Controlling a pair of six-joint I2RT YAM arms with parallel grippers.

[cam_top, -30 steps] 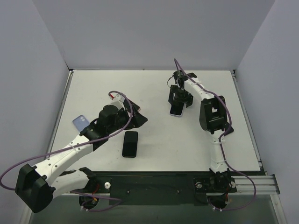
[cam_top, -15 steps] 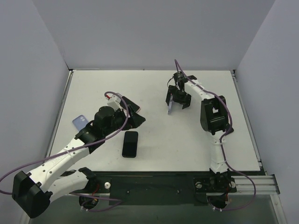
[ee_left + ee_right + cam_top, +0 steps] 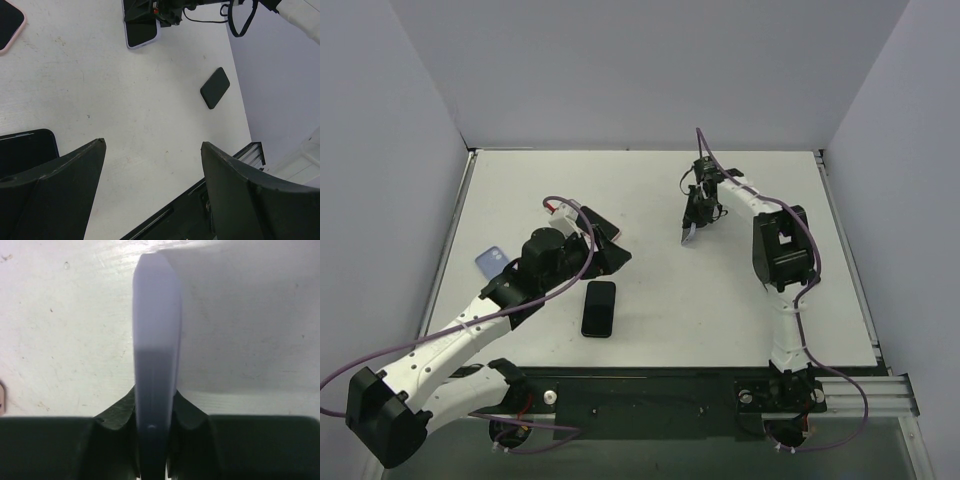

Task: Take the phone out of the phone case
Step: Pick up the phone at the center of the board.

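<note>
A phone (image 3: 140, 29) with a dark screen sits in a lavender phone case (image 3: 155, 340) at the back right of the table. It stands tipped up on its long edge (image 3: 689, 234). My right gripper (image 3: 154, 400) is shut on the case, one finger pressed against each flat side. In the top view that gripper (image 3: 697, 214) reaches down from the far side. My left gripper (image 3: 153, 144) hangs open over bare table left of centre (image 3: 607, 250), with nothing between its fingers.
A bare black phone (image 3: 599, 308) lies near the front centre. A pink-cased phone (image 3: 610, 229) lies just behind the left gripper, and a blue case (image 3: 492, 264) lies by the left arm. Grey walls enclose the table on three sides.
The right gripper has shut on the lavender case, which went from lying flat to standing on its edge. The left arm shifted slightly early on, then held still.
</note>
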